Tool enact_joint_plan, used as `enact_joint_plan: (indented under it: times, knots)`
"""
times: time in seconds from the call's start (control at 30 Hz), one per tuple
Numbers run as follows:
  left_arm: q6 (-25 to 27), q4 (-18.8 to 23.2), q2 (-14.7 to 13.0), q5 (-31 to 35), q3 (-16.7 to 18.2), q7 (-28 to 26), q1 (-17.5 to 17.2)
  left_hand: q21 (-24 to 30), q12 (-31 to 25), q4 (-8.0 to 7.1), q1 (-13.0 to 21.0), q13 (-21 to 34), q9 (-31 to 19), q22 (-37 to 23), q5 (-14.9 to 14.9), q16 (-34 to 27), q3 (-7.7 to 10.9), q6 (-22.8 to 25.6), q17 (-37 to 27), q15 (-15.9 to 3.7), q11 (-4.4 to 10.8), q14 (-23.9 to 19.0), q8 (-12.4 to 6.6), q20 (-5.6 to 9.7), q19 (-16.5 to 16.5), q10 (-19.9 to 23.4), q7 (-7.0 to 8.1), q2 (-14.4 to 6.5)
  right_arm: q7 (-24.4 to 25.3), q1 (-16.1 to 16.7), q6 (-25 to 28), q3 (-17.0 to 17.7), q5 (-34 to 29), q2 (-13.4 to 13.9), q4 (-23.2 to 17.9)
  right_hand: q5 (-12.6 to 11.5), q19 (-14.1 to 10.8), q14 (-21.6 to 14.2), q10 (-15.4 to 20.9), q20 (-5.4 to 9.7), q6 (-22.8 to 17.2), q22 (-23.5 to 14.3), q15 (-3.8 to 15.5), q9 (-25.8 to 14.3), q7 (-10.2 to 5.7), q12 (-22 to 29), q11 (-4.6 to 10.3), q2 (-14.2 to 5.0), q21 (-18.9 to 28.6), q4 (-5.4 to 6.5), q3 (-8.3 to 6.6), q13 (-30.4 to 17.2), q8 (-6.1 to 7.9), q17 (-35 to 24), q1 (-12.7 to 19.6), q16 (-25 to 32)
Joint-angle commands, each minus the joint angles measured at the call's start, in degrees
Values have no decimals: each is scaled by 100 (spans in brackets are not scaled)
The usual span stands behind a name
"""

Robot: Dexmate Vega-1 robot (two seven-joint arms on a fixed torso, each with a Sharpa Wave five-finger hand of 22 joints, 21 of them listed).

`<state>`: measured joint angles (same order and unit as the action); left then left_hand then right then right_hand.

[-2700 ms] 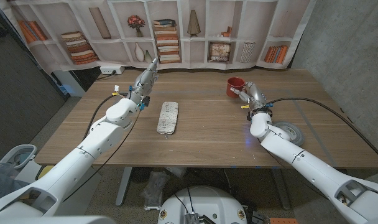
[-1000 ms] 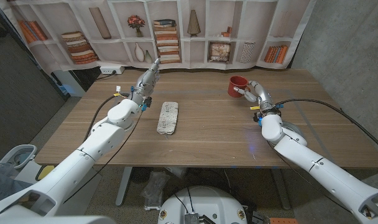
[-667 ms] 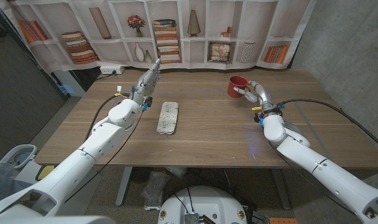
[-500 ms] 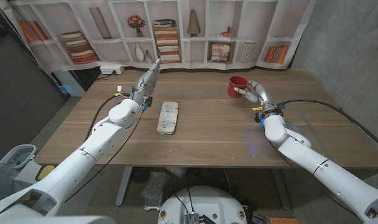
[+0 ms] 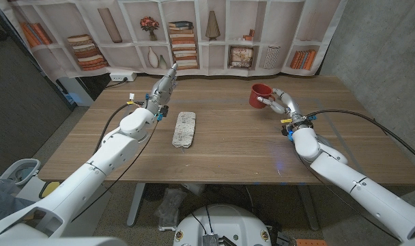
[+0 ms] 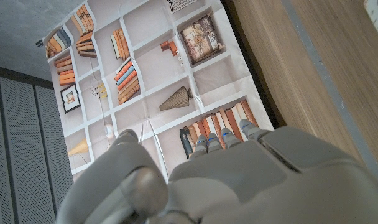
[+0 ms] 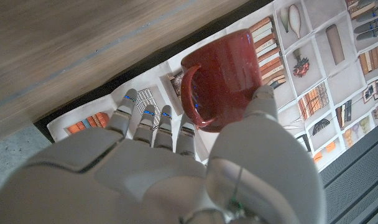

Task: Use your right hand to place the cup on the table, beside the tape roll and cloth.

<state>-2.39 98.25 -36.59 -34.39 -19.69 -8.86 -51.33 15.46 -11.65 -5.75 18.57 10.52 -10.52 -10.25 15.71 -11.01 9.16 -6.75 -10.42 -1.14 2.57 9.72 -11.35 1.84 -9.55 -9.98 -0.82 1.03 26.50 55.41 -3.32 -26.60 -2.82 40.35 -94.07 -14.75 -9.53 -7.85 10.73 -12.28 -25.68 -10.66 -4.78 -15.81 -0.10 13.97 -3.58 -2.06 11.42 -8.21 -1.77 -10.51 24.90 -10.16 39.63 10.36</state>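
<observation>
In the upper left of the head view the left hand [image 5: 163, 87] is raised over the wooden table [image 5: 228, 147], fingers straight and pressed together, holding nothing. Just right of it, at centre left, a folded white cloth [image 5: 184, 129] lies flat on the wood. In the upper right, the right hand [image 5: 281, 101] grips a dark red ceramic cup [image 5: 259, 95], thumb against its wall and fingers at the handle; whether anything is inside it cannot be told.
</observation>
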Motion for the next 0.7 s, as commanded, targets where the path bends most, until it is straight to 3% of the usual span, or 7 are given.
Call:
enact_joint_plan:
  times: [0.03,0.7]
  knots:
    - [48,85,-37,13,0,-17,6,-15,4,-12,26,19,-31,-16,40,13,-32,21,-10,1,4,171,-8,35,-441,10,26,-56,23,140,-342,90,-108,51,26,31,70,-3,15,-14,-683,-14,60,-506,-672,-4,54,-513,-24,-3,-22,-33,50,-7,596,0]
    - [43,94,-77,-16,7,44,-33,-41,-2,-5,40,20,-31,-16,36,7,-44,30,-10,5,-5,143,-9,32,-418,34,29,-76,-25,513,-305,358,31,163,-285,69,116,62,15,-15,-712,-14,72,-541,-696,-22,58,-508,-21,13,-41,-35,48,-11,621,-6]
